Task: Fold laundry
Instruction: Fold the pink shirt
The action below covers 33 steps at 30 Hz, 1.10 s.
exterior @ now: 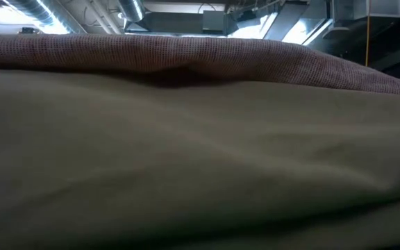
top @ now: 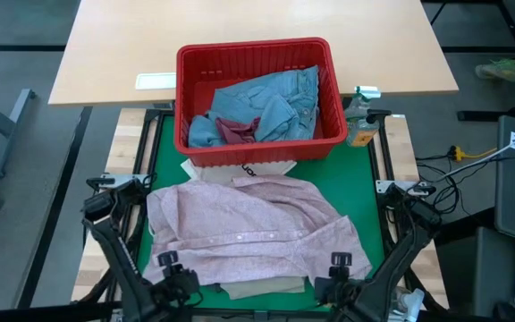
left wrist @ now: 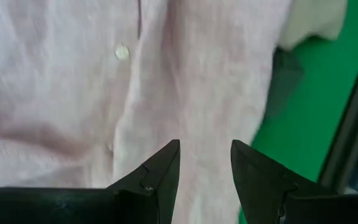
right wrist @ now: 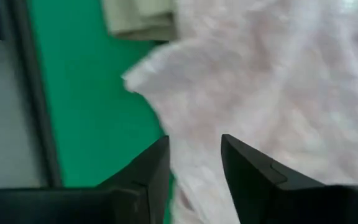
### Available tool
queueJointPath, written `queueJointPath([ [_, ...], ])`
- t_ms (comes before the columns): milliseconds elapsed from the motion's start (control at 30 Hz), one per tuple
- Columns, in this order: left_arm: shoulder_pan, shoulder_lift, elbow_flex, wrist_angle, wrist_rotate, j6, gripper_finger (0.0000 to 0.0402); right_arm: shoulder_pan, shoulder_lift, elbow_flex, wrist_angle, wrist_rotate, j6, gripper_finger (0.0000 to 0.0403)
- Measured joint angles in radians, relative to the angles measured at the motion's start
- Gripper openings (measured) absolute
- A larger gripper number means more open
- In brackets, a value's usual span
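Observation:
A mottled pink buttoned top (top: 249, 228) lies spread on the green mat (top: 369, 192), its near hem crumpled. It rests on beige trousers (top: 262, 288), whose edge shows at the near side and fills the low view (exterior: 200, 167). Light blue denim jeans (top: 271, 103) lie in the red basket (top: 257, 148). My left gripper (top: 172, 268) hangs open above the top's near left part (left wrist: 205, 146). My right gripper (top: 338, 268) hangs open over the top's near right edge (right wrist: 194, 140). Neither has cloth between its fingers.
The red basket stands at the mat's far side, with a dark pink cloth (top: 235, 130) beside the jeans. A cream cloth edge (top: 240, 167) pokes out under the basket's front. A small bottle (top: 360, 121) stands right of the basket. Bare mat shows at the right.

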<state>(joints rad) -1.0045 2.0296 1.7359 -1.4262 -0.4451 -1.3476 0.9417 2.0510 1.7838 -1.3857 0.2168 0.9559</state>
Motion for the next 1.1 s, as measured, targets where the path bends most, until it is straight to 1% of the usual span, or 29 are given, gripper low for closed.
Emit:
queueJointPath([
  [133, 0.051, 0.000, 0.000, 0.000, -0.031, 0.085, 0.0137, -0.001, 0.000, -0.032, 0.075, -0.001, -0.027, 0.0144],
  [267, 0.115, 0.000, 0.000, 0.004, -0.054, 0.190, 0.0137, -0.026, 0.000, -0.033, 0.067, -0.008, -0.050, 0.0144],
  [400, 0.186, 0.000, 0.000, 0.030, -0.072, 0.311, 0.0137, -0.061, -0.003, -0.033, 0.054, -0.007, -0.116, 0.0144],
  [500, 0.241, 0.000, 0.000, 0.130, -0.076, 0.435, 0.0137, -0.086, -0.004, -0.033, 0.032, -0.007, -0.178, 0.0144],
  [667, 0.323, 0.000, 0.001, 0.369, -0.129, 0.672, 0.0137, -0.119, -0.007, -0.025, 0.006, -0.008, -0.233, 0.0144],
  [833, 0.395, 0.000, 0.001, 0.579, -0.132, 0.911, 0.0137, -0.117, -0.012, 0.044, -0.070, 0.026, -0.262, 0.0144],
  [967, 0.437, 0.007, 0.001, 0.736, -0.114, 1.076, 0.0137, -0.110, -0.012, 0.112, -0.132, 0.065, -0.257, 0.0144],
  [1100, 0.463, 0.044, 0.002, 0.857, -0.066, 1.197, 0.0137, -0.110, -0.012, 0.186, -0.159, 0.080, -0.258, 0.0144],
])
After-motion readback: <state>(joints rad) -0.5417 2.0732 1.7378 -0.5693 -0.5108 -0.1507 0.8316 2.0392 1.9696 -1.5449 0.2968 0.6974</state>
